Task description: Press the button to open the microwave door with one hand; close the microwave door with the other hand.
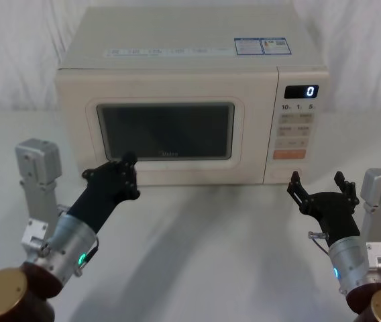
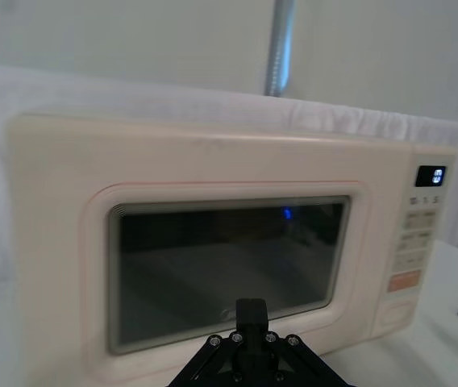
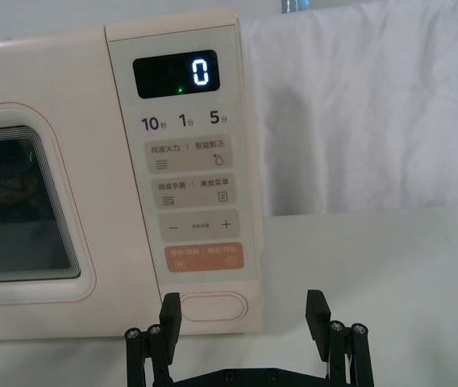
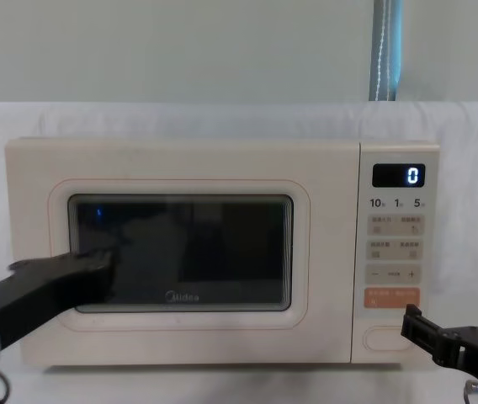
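The black angular left gripper (image 1: 125, 168), fingers together, sits at the lower left of the closed wide cream microwave door (image 1: 166, 131) with its dark window. Whether it touches cannot be told. Further right, the large cream pill-shaped button (image 3: 213, 306) lies at the foot of the control panel. The black right gripper (image 1: 318, 188) hovers before it, fingers spread. Judged stage: door shut, button not being pressed.
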